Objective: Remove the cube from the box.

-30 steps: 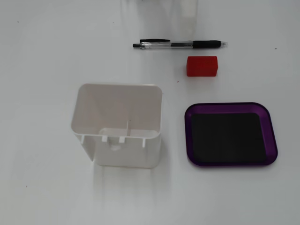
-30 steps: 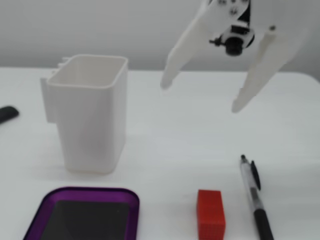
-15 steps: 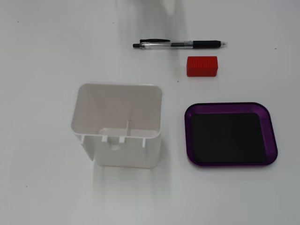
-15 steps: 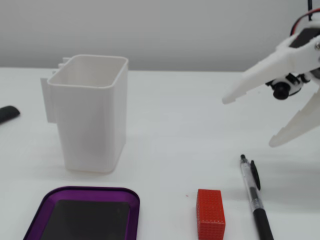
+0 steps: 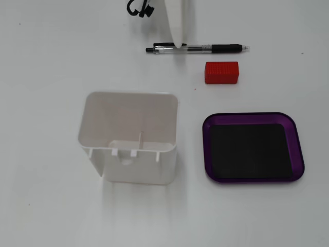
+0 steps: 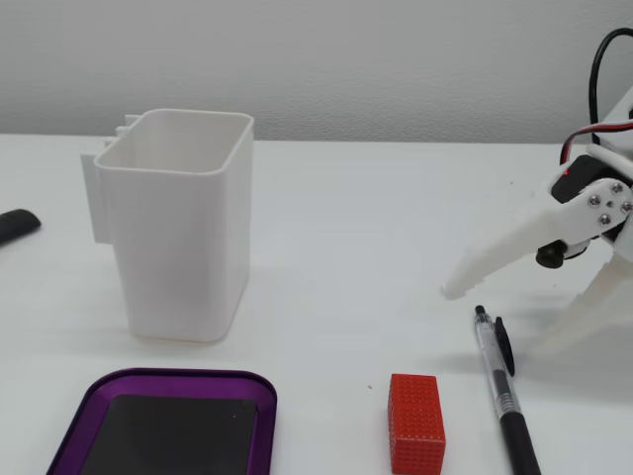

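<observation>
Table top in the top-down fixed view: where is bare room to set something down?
Bare: the whole stretch left of the white container, and the strip below it and the purple tray. Crowded: above the tray, where the red cube, pen and open gripper cluster.

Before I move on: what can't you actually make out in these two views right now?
- Gripper: one finger is blurred and runs off the right edge of a fixed view; the top edge of the other cuts off the arm.
- White container: its wall hides its floor.
- Box: the bottom edge cuts off its near side.
- Dark object: cut by the left edge, unidentifiable.
</observation>
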`<action>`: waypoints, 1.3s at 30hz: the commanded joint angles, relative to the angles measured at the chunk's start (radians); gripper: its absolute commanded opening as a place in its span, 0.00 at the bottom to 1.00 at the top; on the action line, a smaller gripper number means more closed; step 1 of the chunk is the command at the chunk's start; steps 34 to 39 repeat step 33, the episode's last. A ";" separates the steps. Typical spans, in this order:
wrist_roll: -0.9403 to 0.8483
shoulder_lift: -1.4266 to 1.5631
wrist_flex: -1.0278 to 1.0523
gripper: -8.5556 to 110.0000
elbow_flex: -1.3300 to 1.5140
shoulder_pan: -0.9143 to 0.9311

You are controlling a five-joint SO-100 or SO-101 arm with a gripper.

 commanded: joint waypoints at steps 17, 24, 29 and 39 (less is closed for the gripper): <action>-0.146 0.052 0.044 0.07 0.054 0.175; -0.144 0.052 0.040 0.07 0.054 0.183; -0.144 0.052 0.040 0.07 0.054 0.183; -0.144 0.052 0.040 0.07 0.054 0.183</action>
